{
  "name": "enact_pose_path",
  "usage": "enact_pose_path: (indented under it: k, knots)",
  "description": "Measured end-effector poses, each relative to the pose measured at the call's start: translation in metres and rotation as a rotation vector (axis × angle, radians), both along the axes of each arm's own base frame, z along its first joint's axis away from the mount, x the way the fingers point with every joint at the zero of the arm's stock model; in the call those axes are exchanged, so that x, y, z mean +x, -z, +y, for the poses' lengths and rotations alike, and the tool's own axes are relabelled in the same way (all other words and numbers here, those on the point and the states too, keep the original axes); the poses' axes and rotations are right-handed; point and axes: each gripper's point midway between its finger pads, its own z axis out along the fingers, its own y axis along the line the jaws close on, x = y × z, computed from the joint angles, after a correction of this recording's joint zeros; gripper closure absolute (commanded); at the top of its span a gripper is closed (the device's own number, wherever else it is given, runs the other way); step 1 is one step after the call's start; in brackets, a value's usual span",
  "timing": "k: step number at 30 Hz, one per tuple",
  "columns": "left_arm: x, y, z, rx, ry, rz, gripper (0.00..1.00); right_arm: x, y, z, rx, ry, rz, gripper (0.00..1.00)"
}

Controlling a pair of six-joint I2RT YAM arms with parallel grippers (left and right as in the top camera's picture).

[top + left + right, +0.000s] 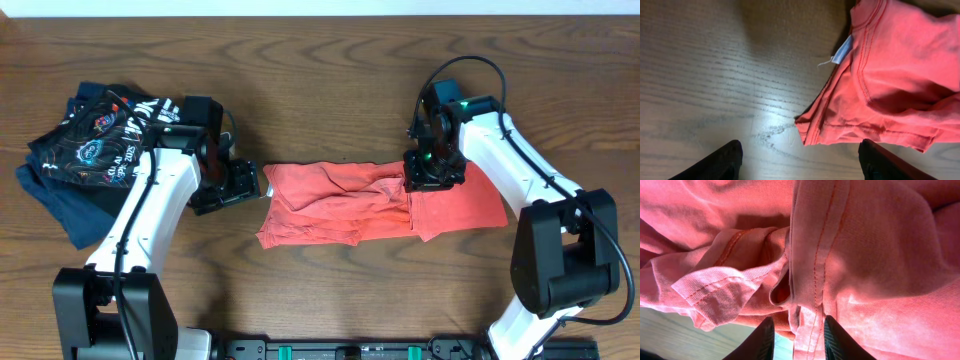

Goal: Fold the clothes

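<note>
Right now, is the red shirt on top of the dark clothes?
No, the red shirt lies on the table, apart from the dark clothes piled at the left.

Item one: a crumpled heap of dark garments (85, 150), navy and black with white and coloured print, lying at the far left end of the counter (330, 60). Counter surface is brown wood grain, lightly scuffed. Black rail (340, 350) with green fittings runs along the counter's near edge.

from above my right hand (432, 172) hides part of the shirt (340, 205) at 3 o'clock; whether cloth is pinched there i can't tell. my left fingers (722, 162) and right fingers (762, 339) run off the 6 o'clock edge of their wrist views. lettering on the dark garments (90, 150) at 9 o'clock is too small to read.
</note>
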Motion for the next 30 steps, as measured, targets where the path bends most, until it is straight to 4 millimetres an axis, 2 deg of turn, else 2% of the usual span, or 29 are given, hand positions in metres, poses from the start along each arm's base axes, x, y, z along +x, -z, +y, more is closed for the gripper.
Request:
enact_pose_path:
  k: [1, 4, 9, 12, 18, 22, 28, 30]
  knots:
    - [-0.001, 0.0, 0.0, 0.0, 0.0, 0.004, 0.19, 0.001, -0.002, -0.001, 0.001, 0.002, -0.006, 0.69]
    - [-0.002, 0.0, -0.002, -0.011, 0.001, 0.01, 0.16, 0.005, -0.013, -0.007, -0.002, 0.025, -0.044, 0.67]
    - [0.001, 0.002, -0.019, -0.111, 0.023, -0.014, 0.14, 0.016, -0.052, -0.048, -0.063, 0.138, -0.169, 0.61]
    - [-0.002, 0.013, -0.027, -0.154, 0.047, -0.022, 0.11, 0.012, -0.065, -0.074, -0.112, 0.201, -0.182, 0.6]
    - [-0.007, 0.03, -0.041, -0.207, 0.075, -0.014, 0.1, 0.005, -0.062, -0.1, -0.177, 0.254, -0.151, 0.6]
    - [-0.001, 0.04, -0.052, -0.232, 0.099, -0.013, 0.1, 0.002, -0.059, -0.105, -0.192, 0.26, -0.138, 0.59]
    - [-0.001, 0.07, -0.063, -0.247, 0.119, 0.051, 0.1, -0.001, -0.058, -0.106, -0.2, 0.259, -0.13, 0.59]
    - [-0.002, 0.073, -0.067, -0.271, 0.117, 0.067, 0.1, -0.001, -0.058, -0.106, -0.201, 0.26, -0.13, 0.59]
